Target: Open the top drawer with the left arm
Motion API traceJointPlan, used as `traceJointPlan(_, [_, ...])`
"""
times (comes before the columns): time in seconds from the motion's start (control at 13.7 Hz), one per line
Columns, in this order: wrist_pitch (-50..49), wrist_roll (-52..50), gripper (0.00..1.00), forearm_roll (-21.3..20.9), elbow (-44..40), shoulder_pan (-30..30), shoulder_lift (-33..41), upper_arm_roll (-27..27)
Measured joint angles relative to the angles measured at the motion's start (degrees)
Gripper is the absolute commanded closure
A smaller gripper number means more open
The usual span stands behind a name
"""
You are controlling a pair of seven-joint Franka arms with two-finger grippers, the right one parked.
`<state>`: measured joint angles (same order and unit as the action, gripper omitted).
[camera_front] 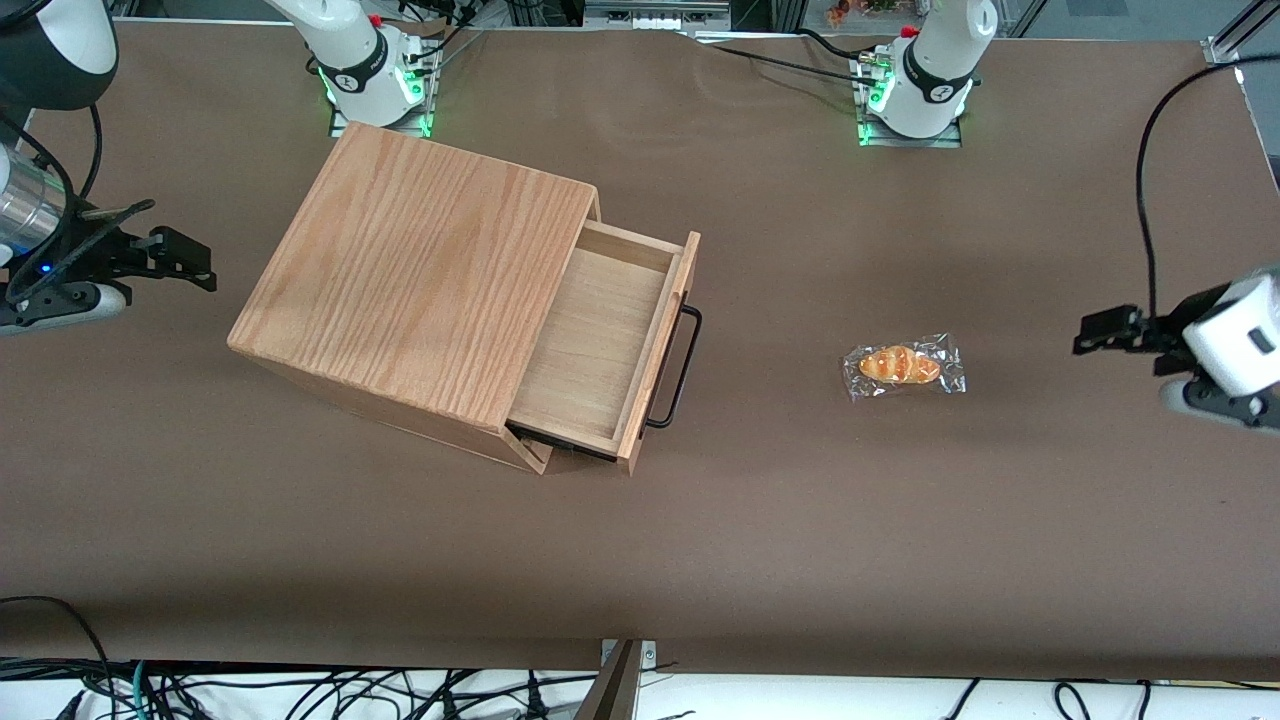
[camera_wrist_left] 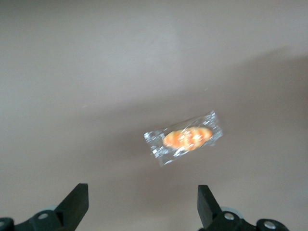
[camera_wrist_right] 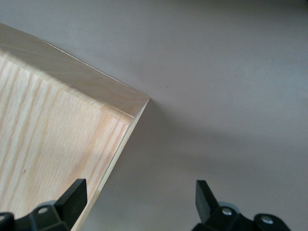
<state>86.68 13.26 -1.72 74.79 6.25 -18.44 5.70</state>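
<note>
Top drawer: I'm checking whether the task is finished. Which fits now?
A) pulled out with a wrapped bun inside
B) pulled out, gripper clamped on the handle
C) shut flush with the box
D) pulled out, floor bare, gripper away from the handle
D: the top drawer stands out of the box with its floor bare, and the gripper, fingers open, hovers apart from the handle, over the table nearer the working arm's end than the wrapped bun.

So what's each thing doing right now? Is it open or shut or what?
top drawer: pulled open, nothing inside
handle: free, nothing gripping it
gripper: open, holding nothing, at the working arm's end of the table
wrapped bread: sealed in clear wrap, lying flat on the table
</note>
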Motion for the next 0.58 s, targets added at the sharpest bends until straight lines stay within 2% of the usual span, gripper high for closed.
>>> traceJointPlan(0.22, [0.25, 0.0, 0.0, -1.03, 7.58, -1.61, 8.83, 0.0])
traceJointPlan(0.58, [0.55, -0.07, 0.0, 0.95, 11.52, -2.98, 16.54, -0.03])
